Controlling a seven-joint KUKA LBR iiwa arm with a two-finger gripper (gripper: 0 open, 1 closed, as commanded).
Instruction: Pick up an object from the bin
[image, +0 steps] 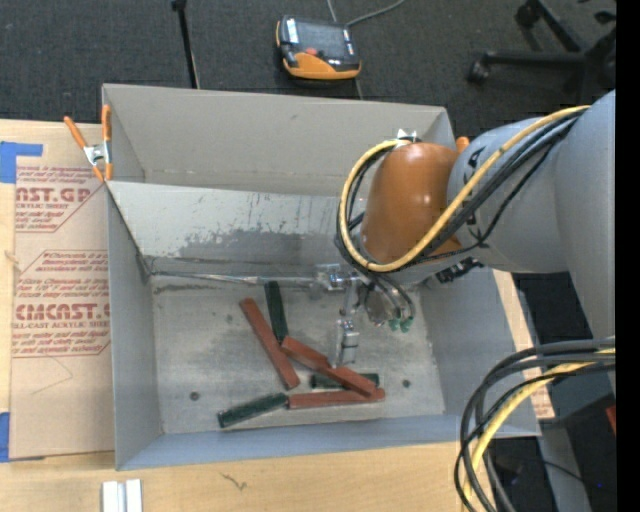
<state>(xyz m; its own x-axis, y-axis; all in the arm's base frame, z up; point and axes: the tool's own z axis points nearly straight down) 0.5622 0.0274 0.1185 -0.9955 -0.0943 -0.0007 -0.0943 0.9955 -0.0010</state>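
Observation:
My gripper (348, 345) hangs in the right half of the bin, just above the floor. Right below and in front of it a red-brown stick (330, 366) lies slanted, its right end over a short dark green stick (352, 380). A longer red-brown stick (268, 342) runs diagonally to the gripper's left, and an upright dark green stick (275, 312) lies beside its upper end. Nothing shows between the gripper's tips.
Along the front of the bin lie a flat red-brown stick (325, 399) and a dark green stick (253, 409), end to end. The arm with its orange cover and yellow cables reaches in over the bin's right wall.

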